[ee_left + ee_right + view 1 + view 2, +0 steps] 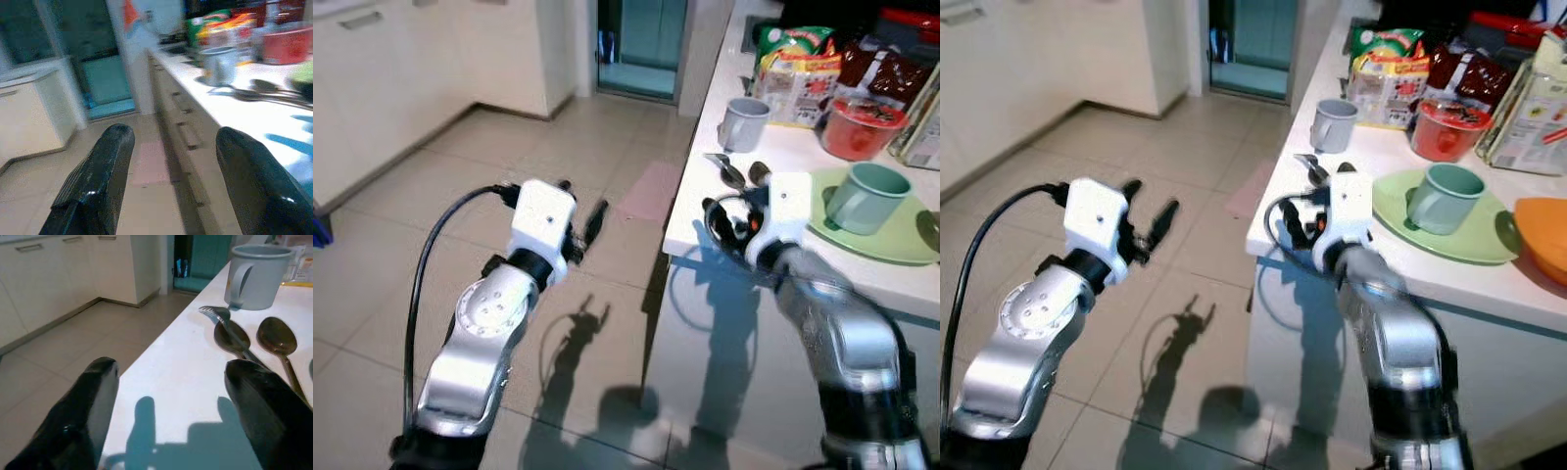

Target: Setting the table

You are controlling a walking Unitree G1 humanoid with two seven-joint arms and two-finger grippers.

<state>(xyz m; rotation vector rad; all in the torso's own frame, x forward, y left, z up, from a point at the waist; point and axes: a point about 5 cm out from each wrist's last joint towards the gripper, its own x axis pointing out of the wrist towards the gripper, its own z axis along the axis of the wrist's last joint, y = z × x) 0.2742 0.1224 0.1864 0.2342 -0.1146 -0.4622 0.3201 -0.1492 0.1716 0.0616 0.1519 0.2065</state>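
Two pincers up, cutlery dead ahead

My right pincer point(168, 401) hangs at the near edge of the white tabletop point(181, 377), fingers spread wide, nothing held. Just past it lie two dark metal spoons point(276, 335) and a metal fork point(217, 313), side by side, with a grey-blue plastic mug point(254, 276) standing beyond them. To the right, a teal mug point(867, 196) stands on a pale green round plate point(891, 245). Snack packets point(798, 69) and a red lidded tub point(862, 127) crowd the far side. My left pincer point(582, 220) hovers over the tiled floor point(460, 215), well apart from the tabletop, also wide open and empty.
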